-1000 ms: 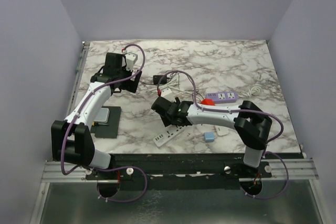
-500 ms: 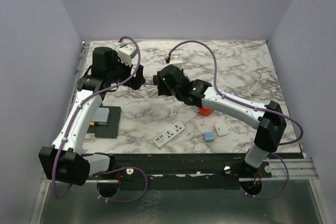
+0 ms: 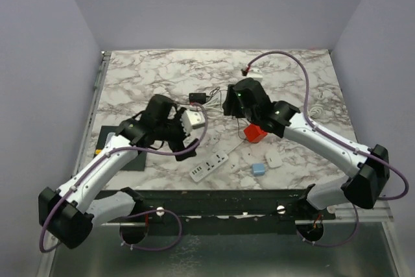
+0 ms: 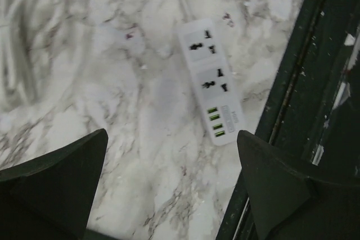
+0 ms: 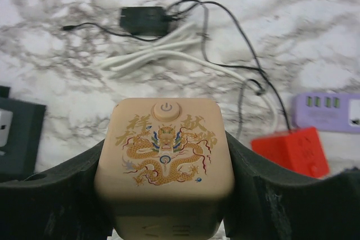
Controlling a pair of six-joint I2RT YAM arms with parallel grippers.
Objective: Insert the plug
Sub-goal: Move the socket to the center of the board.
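Note:
My right gripper [image 5: 166, 158] is shut on a beige cube adapter [image 5: 164, 130] with a gold dragon print and a power button on its top face. It holds the cube above the marble table. In the top view the right gripper [image 3: 233, 103] hangs over the middle back of the table and the cube is hidden. A white power strip [image 4: 211, 80] with two sockets and green USB ports lies near the table's front edge, also in the top view [image 3: 209, 165]. My left gripper [image 4: 171, 139] is open and empty above it, in the top view [image 3: 183, 126] just left of the strip.
A red block [image 5: 291, 151] [image 3: 255, 132] and a purple power strip [image 5: 332, 111] lie right of the cube. A black adapter [image 5: 143, 21] [image 3: 198, 98] with tangled white cables [image 5: 163, 54] lies behind. A black mat [image 5: 17, 133] is at left. Small blue [image 3: 259, 169] and white [image 3: 273, 159] pieces lie front right.
My left arm swung from the back left down to the middle front, over the white strip. My right arm moved from the front middle to the back, then rightwards.

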